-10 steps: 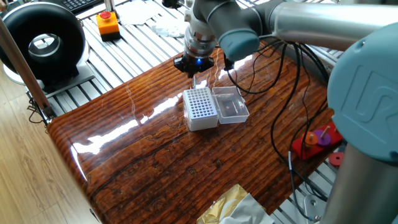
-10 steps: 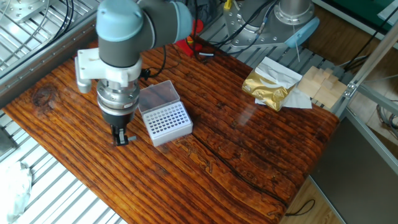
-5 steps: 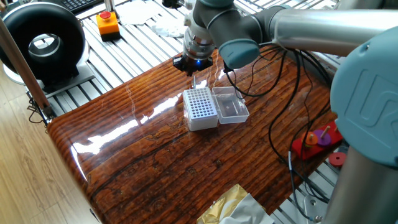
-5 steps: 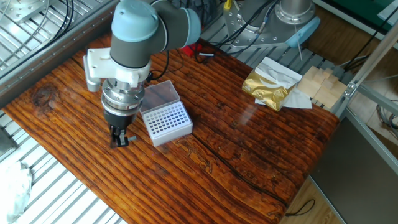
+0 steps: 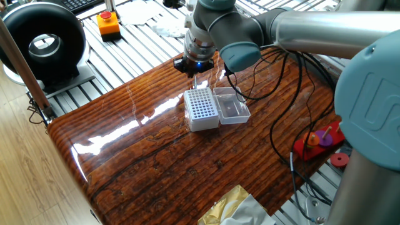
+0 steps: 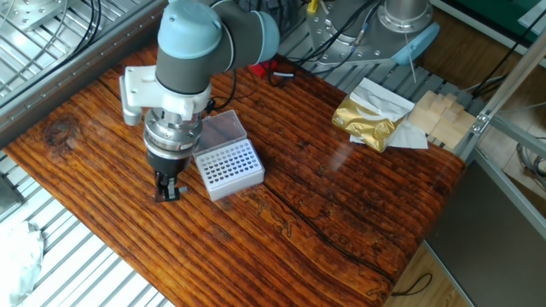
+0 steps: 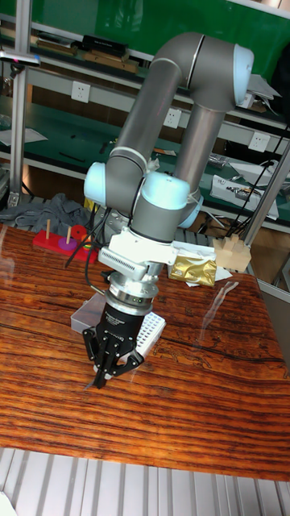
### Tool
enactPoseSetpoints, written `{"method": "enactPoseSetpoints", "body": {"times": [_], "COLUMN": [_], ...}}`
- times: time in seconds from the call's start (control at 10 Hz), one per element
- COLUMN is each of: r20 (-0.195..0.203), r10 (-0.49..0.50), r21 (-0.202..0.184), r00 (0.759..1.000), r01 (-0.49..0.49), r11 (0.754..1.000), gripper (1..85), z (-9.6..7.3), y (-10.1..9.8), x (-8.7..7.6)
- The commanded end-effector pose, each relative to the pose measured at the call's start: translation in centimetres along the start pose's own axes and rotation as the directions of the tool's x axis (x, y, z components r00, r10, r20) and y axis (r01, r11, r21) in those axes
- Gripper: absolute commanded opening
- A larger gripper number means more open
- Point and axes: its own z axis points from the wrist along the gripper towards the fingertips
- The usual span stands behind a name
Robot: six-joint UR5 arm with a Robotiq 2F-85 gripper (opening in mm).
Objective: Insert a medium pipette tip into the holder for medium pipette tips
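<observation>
The holder for medium pipette tips (image 5: pixel 201 106) (image 6: pixel 226 165) (image 7: pixel 150 329) is a white box with a grid of holes, its clear lid (image 5: pixel 230 105) (image 6: pixel 217 130) lying open beside it. My gripper (image 5: pixel 197 67) (image 6: pixel 167 191) (image 7: pixel 101 379) points down just beside the holder, close to the wooden table top. Its fingers are pressed together. A thin pale sliver, the medium pipette tip (image 5: pixel 196 80) (image 7: pixel 89 386), pokes out sideways from between the fingertips. It is faint in every view.
A red stand with purple pieces (image 5: pixel 319 140) (image 7: pixel 60 239) sits at the table edge. A gold foil bag (image 6: pixel 371 119) (image 7: pixel 193 268) and wooden blocks (image 6: pixel 439 115) lie at another corner. Black cables (image 5: pixel 294 81) trail behind the arm. An orange button box (image 5: pixel 108 24) stands off the table.
The arm's wrist has shifted a little toward the holder, while the fingertips have stayed almost in the same spot near the table.
</observation>
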Motion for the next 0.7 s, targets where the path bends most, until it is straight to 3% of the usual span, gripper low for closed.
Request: {"method": "enactPoseSetpoints", "body": {"times": [0.0,0.6], "r20": [-0.022,-0.045], "r10": [0.041,0.032], "r21": [-0.006,-0.025], "r00": [0.999,0.998], "r01": [-0.042,-0.033], "r11": [0.999,0.999], "gripper": [13.3,13.7], "z": [-0.52,-0.92], "y": [-0.13,-0.71], "x": [1.07,2.06]}}
